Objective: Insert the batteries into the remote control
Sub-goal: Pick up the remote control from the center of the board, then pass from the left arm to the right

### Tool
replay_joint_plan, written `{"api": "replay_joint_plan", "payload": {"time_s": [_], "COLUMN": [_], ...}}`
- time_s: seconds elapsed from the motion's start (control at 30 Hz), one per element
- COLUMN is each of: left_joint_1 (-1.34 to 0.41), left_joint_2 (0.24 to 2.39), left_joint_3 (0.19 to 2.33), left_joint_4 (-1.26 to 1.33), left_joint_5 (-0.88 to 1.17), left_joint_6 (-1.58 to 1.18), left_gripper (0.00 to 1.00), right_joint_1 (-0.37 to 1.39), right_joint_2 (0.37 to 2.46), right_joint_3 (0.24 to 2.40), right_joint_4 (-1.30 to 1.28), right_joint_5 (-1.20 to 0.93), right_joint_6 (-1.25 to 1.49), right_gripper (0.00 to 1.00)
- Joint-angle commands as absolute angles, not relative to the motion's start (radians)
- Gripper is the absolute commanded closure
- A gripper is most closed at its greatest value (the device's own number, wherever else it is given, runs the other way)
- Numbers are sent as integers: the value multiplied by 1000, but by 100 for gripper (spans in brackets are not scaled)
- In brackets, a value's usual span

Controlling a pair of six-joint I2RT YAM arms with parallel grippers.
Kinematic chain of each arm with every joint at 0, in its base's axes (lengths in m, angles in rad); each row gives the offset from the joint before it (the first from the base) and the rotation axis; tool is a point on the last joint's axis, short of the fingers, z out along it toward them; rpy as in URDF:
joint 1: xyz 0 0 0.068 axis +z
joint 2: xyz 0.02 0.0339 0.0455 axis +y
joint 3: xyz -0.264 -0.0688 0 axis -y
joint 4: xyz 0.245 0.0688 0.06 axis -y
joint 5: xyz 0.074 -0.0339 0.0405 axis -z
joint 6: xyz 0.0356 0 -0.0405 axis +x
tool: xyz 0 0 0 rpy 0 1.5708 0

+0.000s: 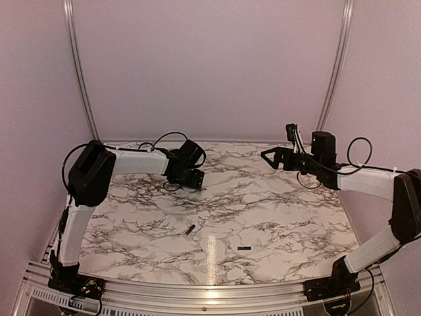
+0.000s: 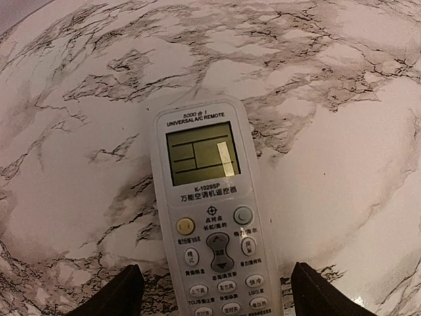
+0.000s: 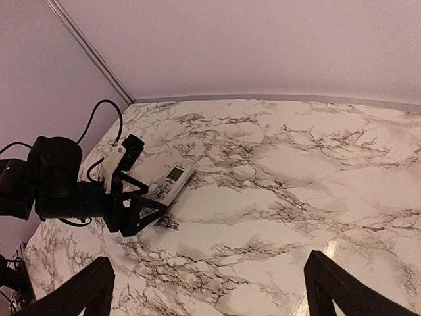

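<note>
The white remote control (image 2: 210, 210) lies face up on the marble table, display and buttons showing; it also shows in the right wrist view (image 3: 170, 182). My left gripper (image 2: 214, 299) is open, low over the remote's button end, one finger on each side with a gap to each; in the top view (image 1: 187, 174) it hides the remote. Two black batteries lie apart on the near table: one (image 1: 190, 229) at centre-left, the other (image 1: 244, 248) nearer the front. My right gripper (image 1: 270, 157) is open and empty, raised at the back right, its fingers wide apart in its wrist view (image 3: 207, 289).
The marble table (image 1: 263, 210) has a metal rail along the near edge (image 1: 210, 289) and pink walls at the back and sides. Black cables (image 1: 164, 139) loop from the left wrist. The left gripper (image 3: 148, 197) appears in the right wrist view.
</note>
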State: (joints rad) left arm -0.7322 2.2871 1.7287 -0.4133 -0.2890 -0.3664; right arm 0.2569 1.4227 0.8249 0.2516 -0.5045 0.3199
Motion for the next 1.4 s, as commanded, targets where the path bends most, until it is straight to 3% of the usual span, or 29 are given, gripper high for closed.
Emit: {"api": "replay_joint_plan", "payload": {"time_s": [0.0,0.33,0.6,0.9,1.17,1.37], "left_joint_1": [-743,-720,-713,-712,-719,-743], "left_joint_2": [2340,2352,2086,1837,1577,1486], "left_joint_3": [1784,1802,1591,1419,1195,1157], "left_joint_4": [-470,-518,-337,-298,-16,37], "left_joint_5": [-330,-367,-94,457,903,1083], "left_joint_6": [-378,-406,-349,-254,-394,-454], "left_gripper": [21,45,57,57,57,56], "right_joint_1": [253,254,253,328,412,491], "right_joint_2": [1420,1433,1447,1406,1343,1255], "right_joint_3": [831,844,859,859,917,958], "right_joint_4": [228,216,219,224,142,102], "right_joint_5": [-482,-477,-518,-670,-848,-944], "right_joint_6": [311,308,288,144,22,-48], "right_gripper": [1,1,1,3,6,8]}}
